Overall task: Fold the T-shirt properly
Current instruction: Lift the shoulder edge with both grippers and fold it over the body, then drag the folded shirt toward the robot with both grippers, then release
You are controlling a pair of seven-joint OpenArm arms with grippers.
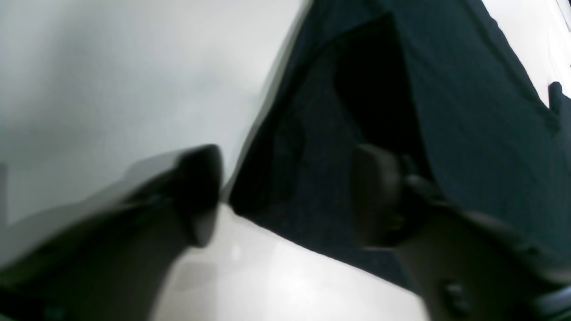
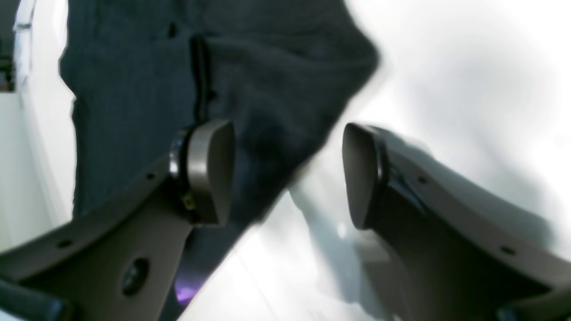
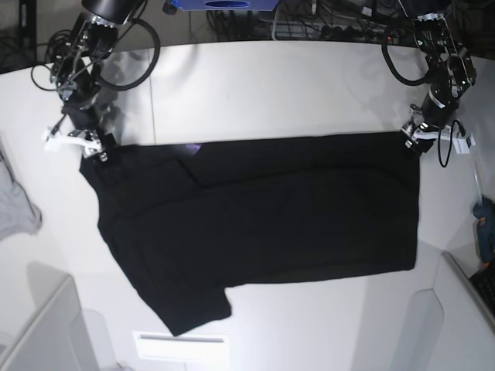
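The black T-shirt (image 3: 263, 212) lies spread flat across the white table (image 3: 271, 85), plain side up, with one sleeve pointing to the front left. My left gripper (image 3: 418, 145) is at its far right corner. In the left wrist view that gripper (image 1: 287, 196) is open, and the shirt's corner (image 1: 303, 187) reaches in between the two fingers. My right gripper (image 3: 97, 151) is at the far left corner. Seen from the right wrist, it (image 2: 285, 176) is open wide, one finger (image 2: 209, 174) over the cloth (image 2: 267, 89) and the other over bare table. A bit of purple print (image 2: 185, 294) shows under the edge.
A light grey cloth (image 3: 15, 205) lies at the table's left edge. A blue object (image 3: 486, 224) sits at the right edge. White bins stand at the front left (image 3: 46, 332) and front right (image 3: 464, 309). Cables (image 3: 325, 23) run along the back.
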